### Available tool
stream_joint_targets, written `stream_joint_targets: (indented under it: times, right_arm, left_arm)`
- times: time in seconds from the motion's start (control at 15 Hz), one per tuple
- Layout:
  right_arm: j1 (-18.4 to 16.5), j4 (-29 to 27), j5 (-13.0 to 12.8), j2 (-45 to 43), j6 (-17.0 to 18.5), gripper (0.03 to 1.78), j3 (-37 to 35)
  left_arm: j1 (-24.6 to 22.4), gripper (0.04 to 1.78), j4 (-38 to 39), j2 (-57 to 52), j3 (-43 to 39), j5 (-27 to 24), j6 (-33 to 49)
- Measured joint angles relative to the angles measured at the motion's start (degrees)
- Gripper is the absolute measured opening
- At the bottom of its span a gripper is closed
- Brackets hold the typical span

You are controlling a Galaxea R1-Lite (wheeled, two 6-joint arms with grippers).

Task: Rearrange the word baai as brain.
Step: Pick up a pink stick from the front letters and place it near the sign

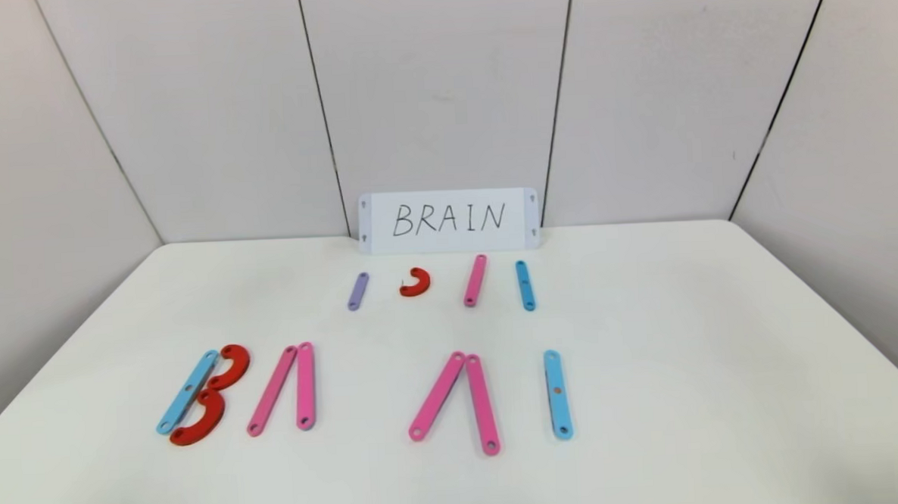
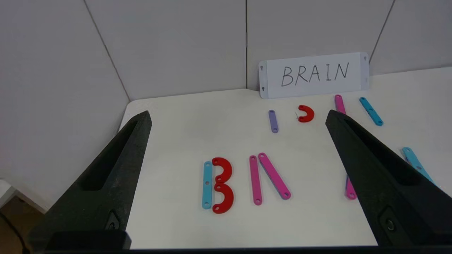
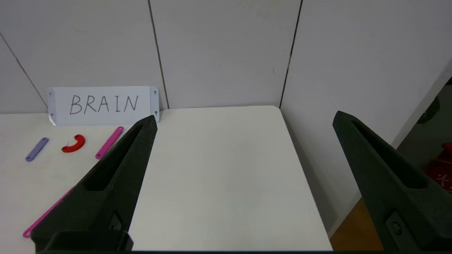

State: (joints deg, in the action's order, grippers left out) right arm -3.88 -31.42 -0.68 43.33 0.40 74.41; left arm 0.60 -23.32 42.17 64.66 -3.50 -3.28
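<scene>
Pink, light-blue and red pieces lie flat on the white table and make the word in the near row. From left to right it has a B made of one blue strip and two red arcs, then a first A and a second A, each made of two pink strips that meet at the far end without a crossbar, and a blue I standing alone.

Farther away, just in front of the white card with BRAIN written on it, four spare pieces are set well apart: a purple strip, a small red arc, a pink strip and a blue strip. I think they wait there as material for the R and the N.

Neither arm is working now. The left gripper hangs back above the near left of the table with its fingers spread wide and holds nothing. The right gripper is the same at the near right.
</scene>
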Motion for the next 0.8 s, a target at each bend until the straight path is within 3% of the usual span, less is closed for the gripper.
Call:
stream_joint_targets:
  times: [0.2, 0.4, 0.67, 0.8]
  right_arm:
    - [-0.2, -11.9, -0.2, 12.4, 0.0, 1.74, 16.5]
    - [-0.2, -21.3, -1.6, 24.9, 0.5, 1.74, 28.7]
    - [0.8, -32.1, -1.8, 40.0, 2.3, 1.74, 36.3]
    - [1.9, -34.4, -0.2, 45.2, 5.9, 1.74, 36.9]
  left_arm:
    - [0.1, 1.73, -8.0, 12.0, 10.7, -0.9, 0.1]
    - [0.1, 1.73, -11.1, 23.7, 17.8, -2.1, 1.7]
    - [0.0, 1.73, -12.2, 36.2, 19.4, -7.8, 4.3]
    - [-0.1, 1.73, -11.6, 39.6, 16.8, -8.1, 4.5]
